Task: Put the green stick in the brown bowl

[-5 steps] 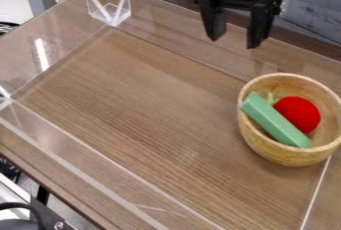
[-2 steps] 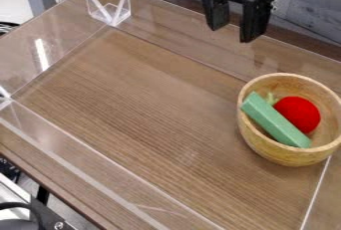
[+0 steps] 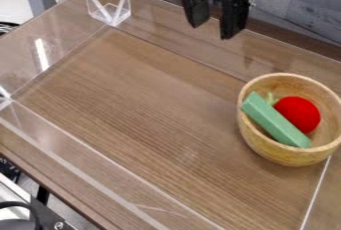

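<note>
The green stick (image 3: 273, 120) lies slanted inside the brown bowl (image 3: 266, 146) at the right of the table, resting beside a red strawberry-like toy (image 3: 301, 114). My gripper (image 3: 214, 22) hangs open at the top centre, well above and to the left of the bowl, with nothing between its two dark fingers.
A low clear acrylic wall (image 3: 40, 55) fences the wooden table top, with a folded clear corner piece (image 3: 107, 10) at the back left. The table's front edge runs along the lower left.
The gripper has moved left and slightly up, away from the bowl, staying open. The stick, toy and bowl have not moved.
</note>
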{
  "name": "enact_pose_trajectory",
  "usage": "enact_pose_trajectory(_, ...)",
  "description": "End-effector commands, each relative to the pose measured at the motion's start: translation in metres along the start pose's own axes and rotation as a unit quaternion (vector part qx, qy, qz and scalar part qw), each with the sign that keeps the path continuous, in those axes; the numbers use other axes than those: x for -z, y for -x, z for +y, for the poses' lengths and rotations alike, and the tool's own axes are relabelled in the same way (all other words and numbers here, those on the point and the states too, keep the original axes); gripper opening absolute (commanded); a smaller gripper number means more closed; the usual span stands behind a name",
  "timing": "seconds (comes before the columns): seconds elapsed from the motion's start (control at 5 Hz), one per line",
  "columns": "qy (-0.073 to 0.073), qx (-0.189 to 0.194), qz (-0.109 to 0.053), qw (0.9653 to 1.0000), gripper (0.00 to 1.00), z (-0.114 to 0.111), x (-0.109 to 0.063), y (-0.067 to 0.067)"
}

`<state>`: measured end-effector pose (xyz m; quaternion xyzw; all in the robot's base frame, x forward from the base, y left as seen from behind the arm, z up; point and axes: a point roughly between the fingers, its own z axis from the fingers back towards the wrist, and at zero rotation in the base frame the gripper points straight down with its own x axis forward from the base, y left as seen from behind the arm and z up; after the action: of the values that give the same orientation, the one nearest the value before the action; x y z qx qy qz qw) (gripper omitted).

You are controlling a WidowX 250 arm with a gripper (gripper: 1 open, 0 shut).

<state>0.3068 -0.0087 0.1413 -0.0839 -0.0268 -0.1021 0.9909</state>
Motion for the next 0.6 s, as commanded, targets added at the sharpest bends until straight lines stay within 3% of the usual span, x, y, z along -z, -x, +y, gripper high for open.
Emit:
enact_pose_trajectory(0.0, -0.014, -0.012, -0.039, 0.9991, 1.00, -0.001, -0.008, 0.000)
enact_pose_trajectory(0.2, -0.018, -0.035, -0.053, 0.9978, 1.00, -0.005, -0.007, 0.002)
enact_pose_trajectory(0.4, -0.018, -0.013, -0.058, 0.9981, 1.00, -0.002, -0.022, -0.012)
